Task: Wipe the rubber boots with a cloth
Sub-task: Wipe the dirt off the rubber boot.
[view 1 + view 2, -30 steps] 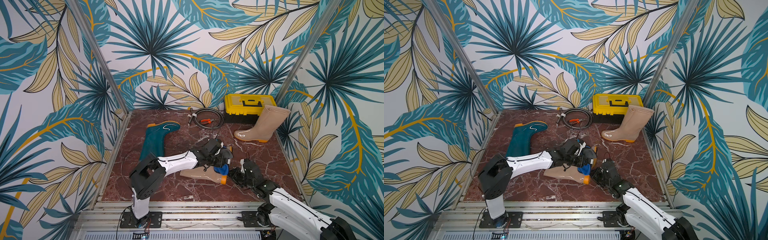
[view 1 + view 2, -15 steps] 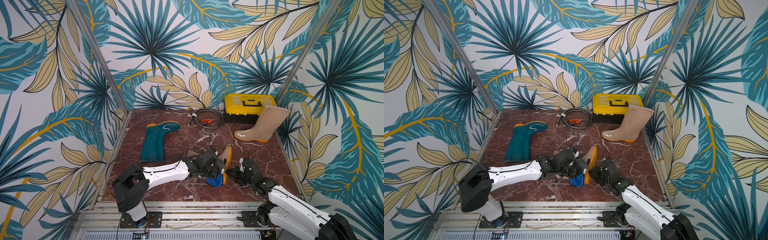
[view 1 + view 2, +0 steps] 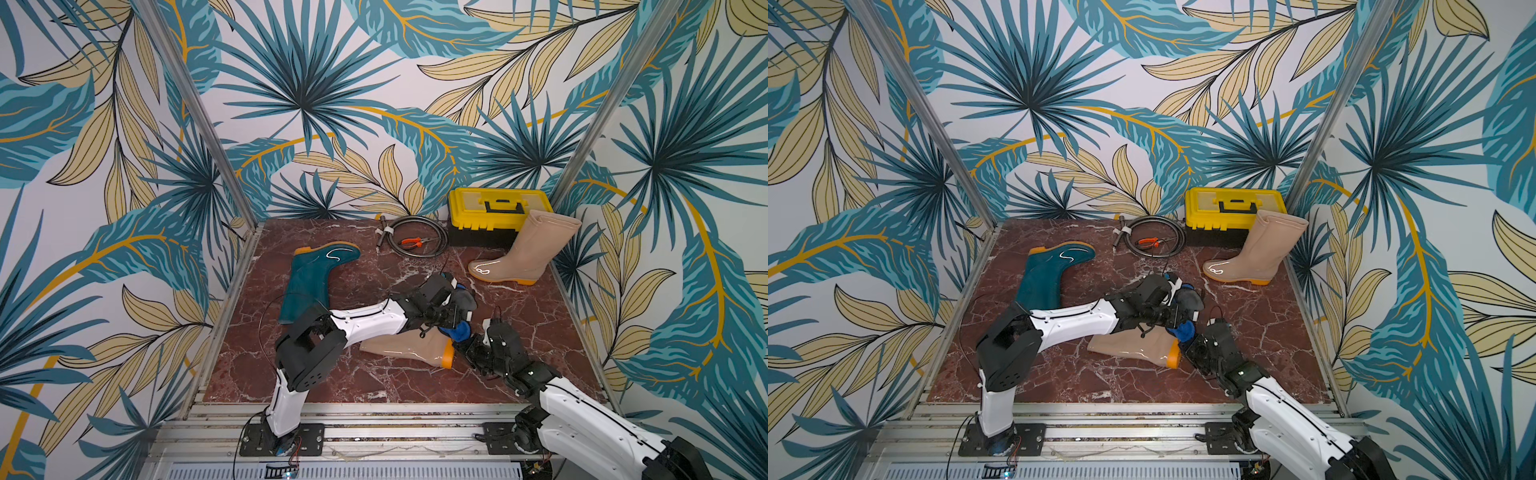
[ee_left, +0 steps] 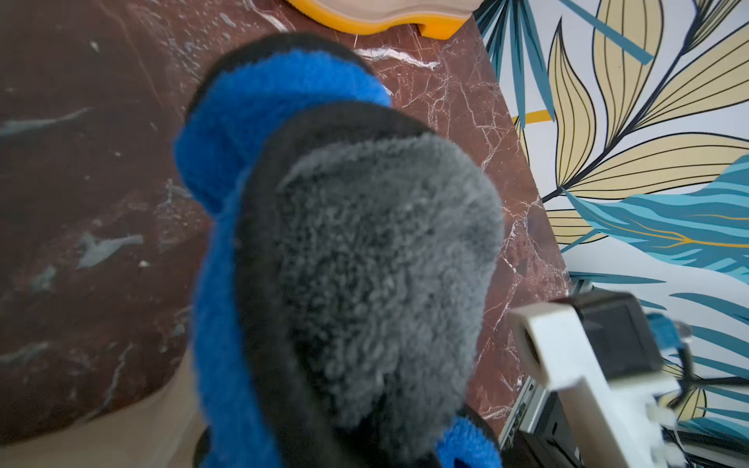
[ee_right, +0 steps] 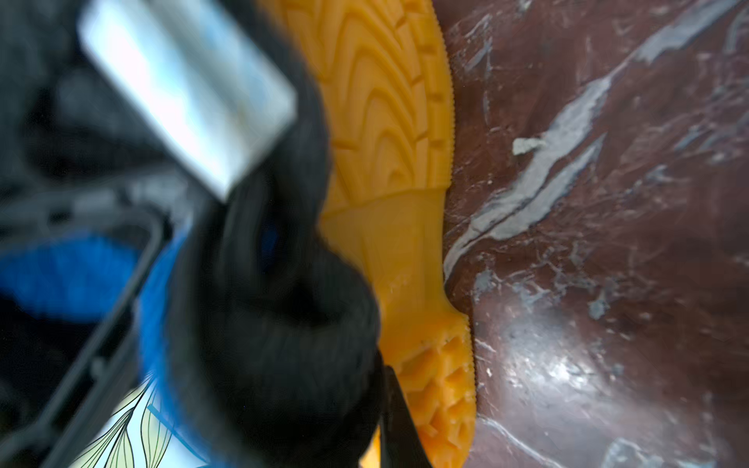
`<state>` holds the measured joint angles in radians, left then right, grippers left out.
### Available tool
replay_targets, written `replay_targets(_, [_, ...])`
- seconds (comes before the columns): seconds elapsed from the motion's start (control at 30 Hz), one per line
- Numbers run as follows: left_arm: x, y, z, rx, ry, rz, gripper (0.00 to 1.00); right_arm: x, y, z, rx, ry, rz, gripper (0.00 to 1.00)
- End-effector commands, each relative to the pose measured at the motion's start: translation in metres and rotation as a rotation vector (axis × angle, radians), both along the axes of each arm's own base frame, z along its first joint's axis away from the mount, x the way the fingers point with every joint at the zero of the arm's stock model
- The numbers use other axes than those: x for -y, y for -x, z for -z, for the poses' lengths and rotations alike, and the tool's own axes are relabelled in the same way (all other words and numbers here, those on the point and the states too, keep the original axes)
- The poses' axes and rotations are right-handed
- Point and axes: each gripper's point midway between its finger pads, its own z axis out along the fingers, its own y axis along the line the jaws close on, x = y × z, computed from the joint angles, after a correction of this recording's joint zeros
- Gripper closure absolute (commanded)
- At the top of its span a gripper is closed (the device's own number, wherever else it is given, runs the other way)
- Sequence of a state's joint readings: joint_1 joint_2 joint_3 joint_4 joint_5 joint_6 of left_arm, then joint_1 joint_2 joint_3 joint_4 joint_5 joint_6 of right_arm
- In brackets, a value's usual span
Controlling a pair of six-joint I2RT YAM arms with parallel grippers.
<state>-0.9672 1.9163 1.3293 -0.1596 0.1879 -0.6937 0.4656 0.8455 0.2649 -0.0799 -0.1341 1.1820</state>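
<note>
A beige boot [image 3: 405, 347] lies on its side near the front of the marble floor, orange sole [image 5: 389, 121] facing right. My left gripper [image 3: 451, 318] hovers just above its foot, shut on the cloth [image 4: 364, 263], a blue and grey fluffy bundle that hides the fingers. My right gripper [image 3: 464, 348] is at the boot's heel, shut on the sole's edge; one black finger [image 5: 399, 425] lies across the orange tread. A teal boot [image 3: 309, 286] lies at the left. Another beige boot [image 3: 528, 253] stands upright at the back right.
A yellow toolbox [image 3: 494, 208] sits against the back wall, with a coiled cable and orange pliers [image 3: 415, 241] beside it. Patterned walls close in the floor on three sides, and a metal rail [image 3: 374, 415] runs along the front edge.
Half a second ago the near beige boot lay on its side just as now, but with its toe uncovered. My left gripper with the cloth has moved back over the foot.
</note>
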Motion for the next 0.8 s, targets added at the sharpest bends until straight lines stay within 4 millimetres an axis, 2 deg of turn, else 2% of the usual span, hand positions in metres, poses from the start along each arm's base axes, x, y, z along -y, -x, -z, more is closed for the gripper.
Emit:
replay_targets(0.0, [-0.031,0.046,0.028,-0.056,-0.121,-0.002,1.0,0.061,0.08,0.094,-0.39,0.284,0.076,0.89])
replay_targets(0.2, [-0.063,0.101,0.044,-0.094,-0.178,-0.054,1.0,0.061,0.079,0.095,-0.393,0.288,0.075,0.9])
replay_targets(0.3, [-0.077,0.108,0.041,-0.095,-0.173,-0.079,1.0,0.061,0.079,0.094,-0.389,0.288,0.074,0.9])
replay_targets(0.4, [-0.086,0.093,0.022,-0.011,-0.156,-0.107,1.0,0.059,0.073,0.087,-0.361,0.294,0.055,0.89])
replay_targets(0.6, [-0.107,0.034,-0.008,0.058,-0.114,-0.175,1.0,0.054,0.056,0.056,-0.299,0.327,0.014,0.88])
replay_targets(0.7, [-0.142,0.01,-0.027,0.11,-0.114,-0.244,1.0,0.059,0.049,0.034,-0.261,0.389,-0.017,0.84])
replay_targets(0.77, [-0.18,0.003,-0.024,0.104,-0.176,-0.302,1.0,0.057,0.038,0.013,-0.197,0.441,-0.075,0.79])
